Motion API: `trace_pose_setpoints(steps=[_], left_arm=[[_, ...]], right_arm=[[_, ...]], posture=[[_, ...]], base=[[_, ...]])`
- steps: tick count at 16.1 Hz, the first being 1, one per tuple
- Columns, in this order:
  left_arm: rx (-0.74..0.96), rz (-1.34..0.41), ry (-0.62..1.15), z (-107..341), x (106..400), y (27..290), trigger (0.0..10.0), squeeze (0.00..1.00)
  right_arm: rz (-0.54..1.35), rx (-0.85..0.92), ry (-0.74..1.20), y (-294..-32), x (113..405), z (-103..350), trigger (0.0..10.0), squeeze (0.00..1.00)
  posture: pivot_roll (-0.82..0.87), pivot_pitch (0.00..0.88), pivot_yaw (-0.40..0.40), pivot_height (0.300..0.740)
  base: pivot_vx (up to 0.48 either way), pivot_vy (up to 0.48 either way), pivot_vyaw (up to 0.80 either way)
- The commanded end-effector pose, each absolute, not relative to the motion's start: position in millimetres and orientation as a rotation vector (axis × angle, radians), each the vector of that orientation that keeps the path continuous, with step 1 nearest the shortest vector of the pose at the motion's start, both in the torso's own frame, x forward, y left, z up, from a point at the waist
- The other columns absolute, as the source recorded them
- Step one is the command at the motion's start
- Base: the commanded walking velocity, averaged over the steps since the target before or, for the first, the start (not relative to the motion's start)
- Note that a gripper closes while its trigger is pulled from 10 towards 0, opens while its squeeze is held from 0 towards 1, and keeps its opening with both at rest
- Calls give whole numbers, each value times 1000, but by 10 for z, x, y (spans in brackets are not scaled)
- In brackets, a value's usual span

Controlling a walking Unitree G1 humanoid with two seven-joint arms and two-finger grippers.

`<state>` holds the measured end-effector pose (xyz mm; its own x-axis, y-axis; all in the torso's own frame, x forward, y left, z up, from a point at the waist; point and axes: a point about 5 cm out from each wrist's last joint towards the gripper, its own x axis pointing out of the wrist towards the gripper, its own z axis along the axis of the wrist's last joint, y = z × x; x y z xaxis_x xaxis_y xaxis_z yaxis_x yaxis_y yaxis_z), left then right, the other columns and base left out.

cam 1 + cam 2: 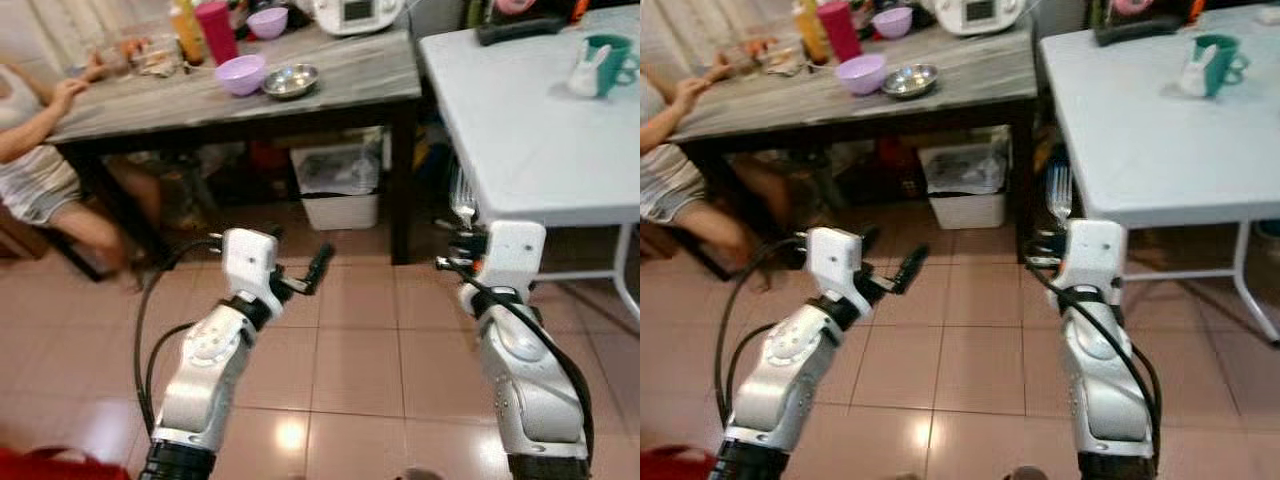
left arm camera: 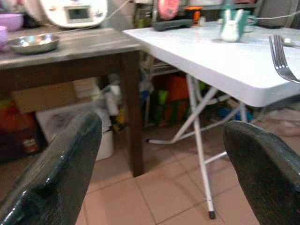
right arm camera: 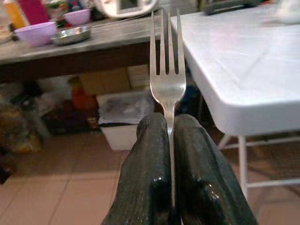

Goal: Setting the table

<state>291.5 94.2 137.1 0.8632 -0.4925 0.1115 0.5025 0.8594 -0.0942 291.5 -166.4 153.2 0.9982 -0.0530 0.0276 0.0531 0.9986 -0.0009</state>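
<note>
My right gripper (image 3: 168,123) is shut on a silver fork (image 3: 167,70) whose tines stand upright, held in the air just short of the near edge of the white folding table (image 1: 540,130). The fork (image 1: 463,197) also glints above my right wrist. My left gripper (image 1: 300,268) is open with nothing between its fingers (image 2: 51,178), hanging over the tiled floor in front of the dark wooden table (image 1: 340,85). On the wooden table stand a purple bowl (image 1: 240,73) and a steel bowl (image 1: 290,80).
A green mug with a white rabbit figure (image 1: 600,66) sits far back on the white table. A person (image 1: 45,150) sits at the left end of the wooden table. A white bin (image 1: 338,188) stands under it. A pink tumbler (image 1: 215,30) and a white appliance (image 1: 355,14) stand further back.
</note>
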Motion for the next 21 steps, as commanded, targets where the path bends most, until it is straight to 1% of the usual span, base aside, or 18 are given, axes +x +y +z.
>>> trace_pose_setpoints(steps=[1,7,8,13,21], left_arm=[[-90,-495,-92,1398,2937,1044,10000,0],[-95,-512,-110,1432,2936,1058,10000,0],[-101,-521,-106,1425,2927,1051,10000,0],[-101,-515,-102,1411,2928,1068,10000,0],[-105,-527,-94,1399,2924,1054,10000,0]], right_arm=[[-31,11,-51,-1589,2914,1584,10000,0],[-23,-10,-65,-1592,2900,1599,10000,0],[-22,-11,-66,-1595,2897,1602,10000,0],[-24,-13,-62,-1606,2904,1600,10000,0],[-32,-12,-57,-1616,2894,1591,10000,0]], posture=[[-226,86,145,740],[-232,85,145,740],[-232,85,142,740],[-232,89,138,740],[-239,93,146,740]], base=[[0,0,0],[0,0,0],[285,0,0],[322,0,0],[480,0,0]])
